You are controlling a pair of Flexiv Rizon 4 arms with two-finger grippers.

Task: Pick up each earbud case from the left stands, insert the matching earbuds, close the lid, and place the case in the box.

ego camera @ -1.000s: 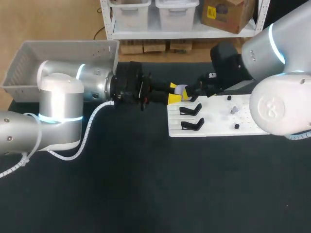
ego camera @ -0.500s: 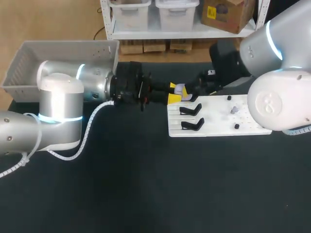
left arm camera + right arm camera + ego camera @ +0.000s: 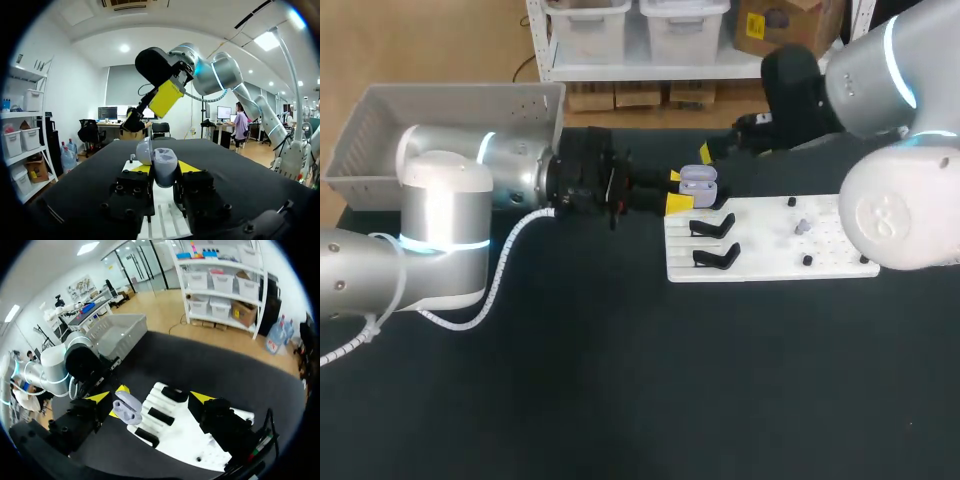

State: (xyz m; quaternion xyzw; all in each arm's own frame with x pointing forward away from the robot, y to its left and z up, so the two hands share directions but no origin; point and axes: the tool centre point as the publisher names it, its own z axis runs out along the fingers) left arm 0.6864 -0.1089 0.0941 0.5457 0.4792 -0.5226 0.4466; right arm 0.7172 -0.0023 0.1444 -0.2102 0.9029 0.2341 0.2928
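lilac earbud case, lid up, is clamped in the left gripper at the white stand board's far-left corner, likely presented for earbud loading. right gripper is held wide and empty above it. grey box sits far left.

The right pincer has pulled back and up from the earbud case, leaving it uncovered.
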